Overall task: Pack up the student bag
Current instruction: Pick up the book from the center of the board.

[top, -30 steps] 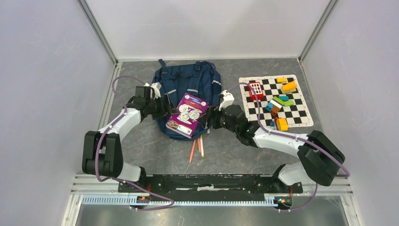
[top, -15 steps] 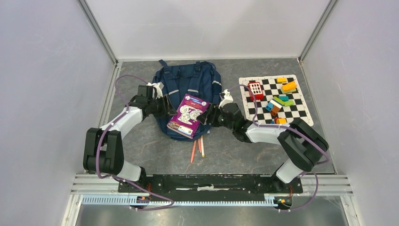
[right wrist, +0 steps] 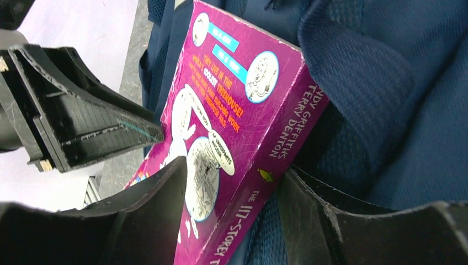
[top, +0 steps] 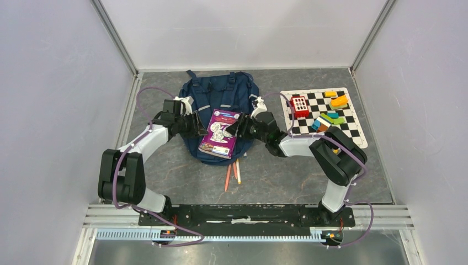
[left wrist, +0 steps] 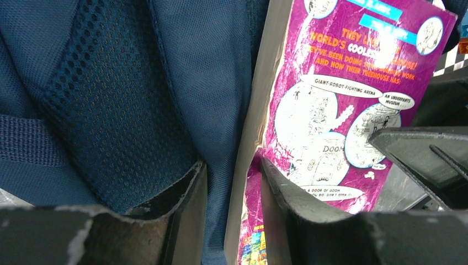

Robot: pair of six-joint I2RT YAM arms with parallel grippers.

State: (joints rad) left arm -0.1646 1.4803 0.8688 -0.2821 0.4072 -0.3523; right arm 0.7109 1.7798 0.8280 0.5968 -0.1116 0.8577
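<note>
The student bag lies flat, navy blue, straps toward the far side. A purple book lies tilted on its near half. My left gripper is at the book's left edge. In the left wrist view it is part open around a fold of the bag, with the page edge of the book also between the jaws. My right gripper is at the book's right edge. In the right wrist view it is closing on the spine side of the book, bag fabric under it.
Pencils lie on the table just in front of the bag. A checkered mat at the right carries several coloured blocks and a red toy. Walls close in on the left, right and back.
My right arm has swung left and toward the far side. The book has turned more upright. My left arm has barely moved.
</note>
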